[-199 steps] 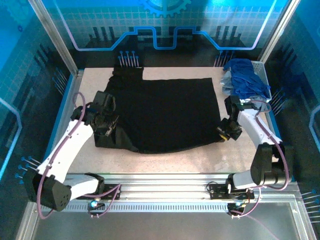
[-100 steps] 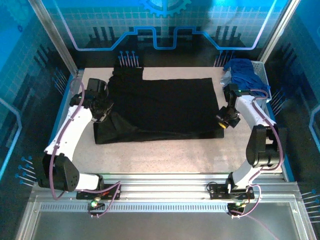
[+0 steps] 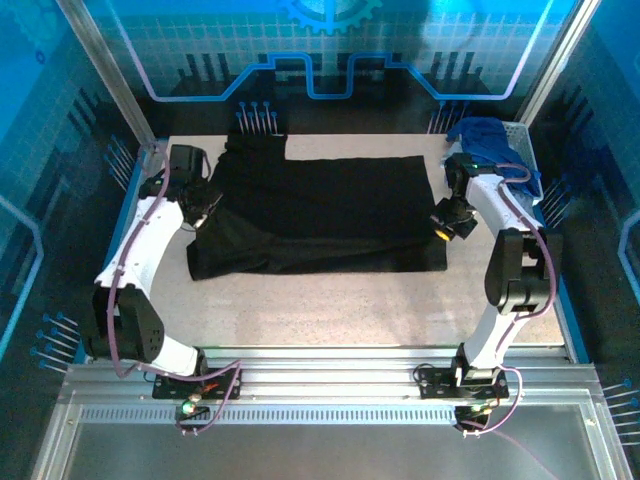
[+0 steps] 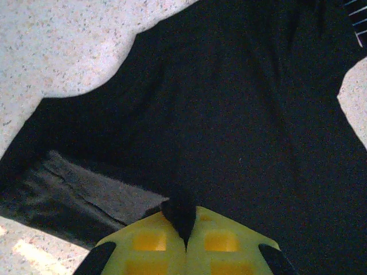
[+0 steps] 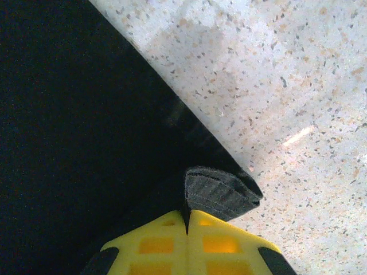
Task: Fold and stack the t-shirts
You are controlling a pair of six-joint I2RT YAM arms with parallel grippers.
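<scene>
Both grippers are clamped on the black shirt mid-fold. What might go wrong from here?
The right gripper pinches only a small corner of the black t-shirt; it may slip free.
The left gripper holds bunched cloth and the near folded edge looks slanted, so the fold may land crooked.
The right arm is close to the white basket and might bump it.

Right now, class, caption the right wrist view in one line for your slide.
Right gripper shut on a folded edge of the black t-shirt, speckled table alongside.
</scene>
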